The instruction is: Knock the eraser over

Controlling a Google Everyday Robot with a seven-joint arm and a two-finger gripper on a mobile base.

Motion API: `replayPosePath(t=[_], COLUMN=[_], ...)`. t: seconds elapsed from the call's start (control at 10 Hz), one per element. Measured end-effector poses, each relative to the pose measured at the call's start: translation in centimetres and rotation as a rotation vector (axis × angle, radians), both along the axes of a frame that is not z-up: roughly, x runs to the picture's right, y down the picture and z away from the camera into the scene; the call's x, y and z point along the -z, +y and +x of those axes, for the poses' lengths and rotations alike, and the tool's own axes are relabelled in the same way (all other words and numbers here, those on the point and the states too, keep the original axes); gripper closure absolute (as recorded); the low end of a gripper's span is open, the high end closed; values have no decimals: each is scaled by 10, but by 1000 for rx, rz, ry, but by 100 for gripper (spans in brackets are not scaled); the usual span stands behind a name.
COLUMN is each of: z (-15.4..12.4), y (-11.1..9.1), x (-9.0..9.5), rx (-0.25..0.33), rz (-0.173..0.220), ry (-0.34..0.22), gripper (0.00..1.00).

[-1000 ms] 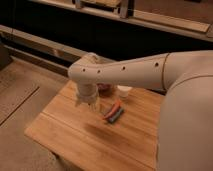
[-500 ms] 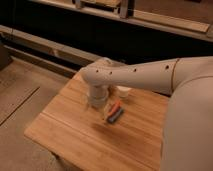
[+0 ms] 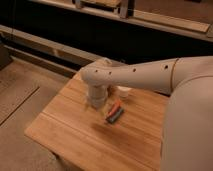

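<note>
My gripper (image 3: 97,102) hangs down from the wrist of my white arm (image 3: 140,75) over the middle of the wooden table (image 3: 65,131), well above the boards. No dark eraser block shows in the camera view; it is hidden, perhaps behind the arm or gripper. Just right of the gripper lies the orange and dark-blue stick-like pair (image 3: 114,113). A small white cup (image 3: 123,91) stands behind that pair, partly covered by the arm.
My own white body (image 3: 190,130) fills the right side and covers the table's right part. A dark shelf unit (image 3: 100,35) runs along the back. The floor (image 3: 20,95) lies left of the table.
My arm has swung to the right and nearer to me over the table, bringing the gripper closer to the orange and dark-blue pair. The pair and the cup have not moved.
</note>
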State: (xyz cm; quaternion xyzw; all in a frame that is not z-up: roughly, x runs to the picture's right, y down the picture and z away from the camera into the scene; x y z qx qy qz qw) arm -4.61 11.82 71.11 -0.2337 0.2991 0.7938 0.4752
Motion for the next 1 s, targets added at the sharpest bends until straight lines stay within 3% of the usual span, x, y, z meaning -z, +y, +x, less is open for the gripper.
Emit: replayPosePath(t=[0.2, 0.3, 0.4, 0.6, 1.0], z=[23, 8, -3, -19, -7], y=[-18, -39, -48, -68, -101], x=[-3, 0, 2, 0, -21], rx=[33, 106, 139, 187, 211], rz=[28, 71, 83, 86, 72], ry=[-3, -81, -123, -192, -196], gripper=[35, 35, 35, 35, 35])
